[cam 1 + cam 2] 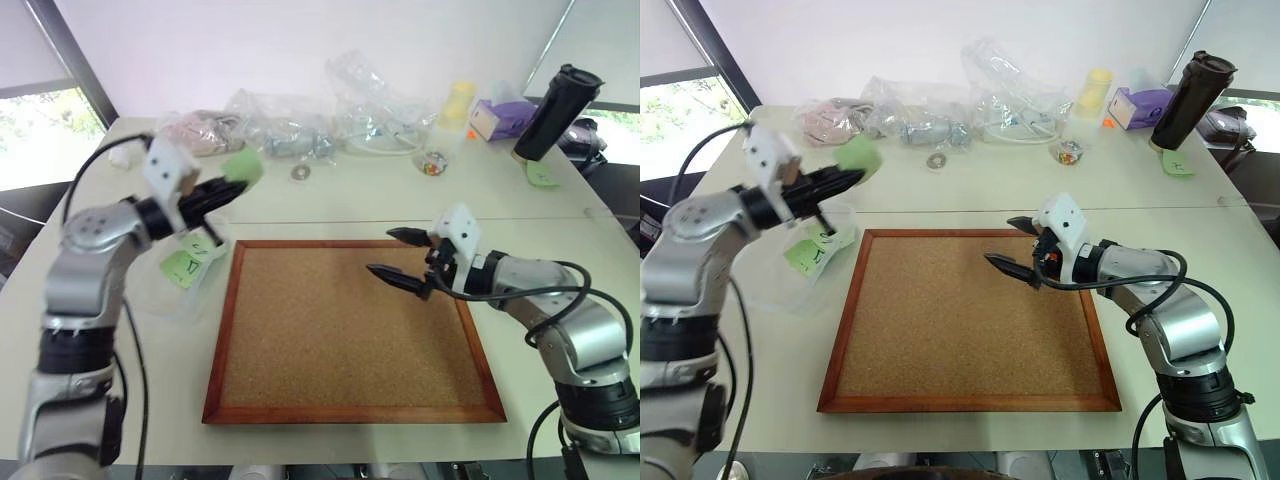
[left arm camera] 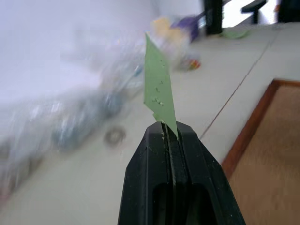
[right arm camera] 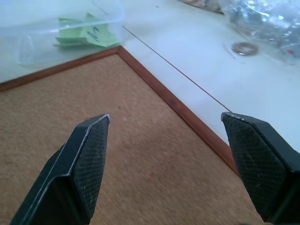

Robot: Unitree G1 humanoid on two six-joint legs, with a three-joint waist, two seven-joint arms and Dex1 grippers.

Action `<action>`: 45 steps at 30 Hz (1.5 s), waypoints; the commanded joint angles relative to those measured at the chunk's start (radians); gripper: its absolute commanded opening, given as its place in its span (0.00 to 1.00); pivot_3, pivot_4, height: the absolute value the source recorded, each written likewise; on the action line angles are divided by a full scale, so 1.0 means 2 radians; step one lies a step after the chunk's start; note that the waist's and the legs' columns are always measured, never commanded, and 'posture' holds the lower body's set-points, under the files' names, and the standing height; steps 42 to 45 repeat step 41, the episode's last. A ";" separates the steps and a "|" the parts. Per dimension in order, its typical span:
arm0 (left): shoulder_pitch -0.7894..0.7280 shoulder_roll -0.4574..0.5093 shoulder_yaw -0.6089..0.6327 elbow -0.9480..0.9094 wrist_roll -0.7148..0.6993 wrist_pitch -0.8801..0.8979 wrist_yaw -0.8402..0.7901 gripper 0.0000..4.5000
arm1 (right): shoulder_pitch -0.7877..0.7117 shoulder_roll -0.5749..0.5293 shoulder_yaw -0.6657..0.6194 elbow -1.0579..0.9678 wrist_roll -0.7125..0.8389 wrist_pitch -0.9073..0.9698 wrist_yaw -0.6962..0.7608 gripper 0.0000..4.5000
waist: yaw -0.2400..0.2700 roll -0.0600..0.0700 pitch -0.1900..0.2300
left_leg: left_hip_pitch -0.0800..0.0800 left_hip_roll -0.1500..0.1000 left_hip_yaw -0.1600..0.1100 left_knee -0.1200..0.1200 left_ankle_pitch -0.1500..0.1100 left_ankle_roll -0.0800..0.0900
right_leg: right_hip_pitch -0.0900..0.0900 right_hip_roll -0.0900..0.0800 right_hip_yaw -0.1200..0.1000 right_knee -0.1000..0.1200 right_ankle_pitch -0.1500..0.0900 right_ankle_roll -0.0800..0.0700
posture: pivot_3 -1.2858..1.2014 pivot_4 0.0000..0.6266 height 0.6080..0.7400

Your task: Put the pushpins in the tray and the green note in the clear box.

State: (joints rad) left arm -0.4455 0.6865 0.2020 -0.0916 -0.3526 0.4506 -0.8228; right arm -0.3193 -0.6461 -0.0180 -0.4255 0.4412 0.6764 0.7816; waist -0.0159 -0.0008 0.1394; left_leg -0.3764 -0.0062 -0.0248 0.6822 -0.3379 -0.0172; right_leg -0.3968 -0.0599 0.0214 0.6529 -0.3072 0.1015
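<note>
We see the left gripper (image 1: 232, 187) raised above the table's (image 1: 330, 195) left side, its fingers pinched on a green note (image 1: 243, 166) that sticks out past the tips. Below it, the clear box (image 1: 800, 285) sits just beside the corkboard's (image 1: 350, 330) left edge with other green notes (image 1: 188, 265) inside. The right gripper (image 1: 397, 257) hovers over the corkboard's far right part, fingers spread wide and holding nothing.

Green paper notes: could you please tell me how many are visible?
4 green notes: one pinched in the left end effector; two inside the clear plastic box, perhaps hiding others; one beside the black tumbler.
</note>
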 commanded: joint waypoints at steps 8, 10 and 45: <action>0.091 0.034 0.042 0.063 0.007 -0.010 0.012 0.00 | -0.017 -0.006 0.009 0.013 -0.003 -0.027 0.016 0.87 | 0.002 0.000 0.000 | 0.000 -0.001 -0.001 0.000 0.000 0.000 | 0.000 -0.001 -0.001 0.000 0.000 0.000 | 0.52 0.24 1.00; 0.109 0.030 0.034 0.048 -0.005 0.002 -0.001 0.07 | -0.019 -0.010 0.008 0.016 -0.005 -0.031 0.019 0.88 | 0.002 0.000 0.000 | 0.000 -0.001 -0.001 0.000 0.000 0.000 | 0.000 -0.002 -0.001 0.000 0.000 0.000 | 0.52 0.24 1.00; 0.053 0.132 -0.014 -0.162 -0.177 0.150 -0.130 0.99 | 0.116 -0.149 -0.164 -0.059 0.078 0.029 0.078 0.89 | 0.001 0.000 0.001 | -0.001 -0.001 -0.001 -0.001 0.000 0.001 | 0.000 -0.002 0.000 -0.001 0.000 0.000 | 0.52 0.24 1.00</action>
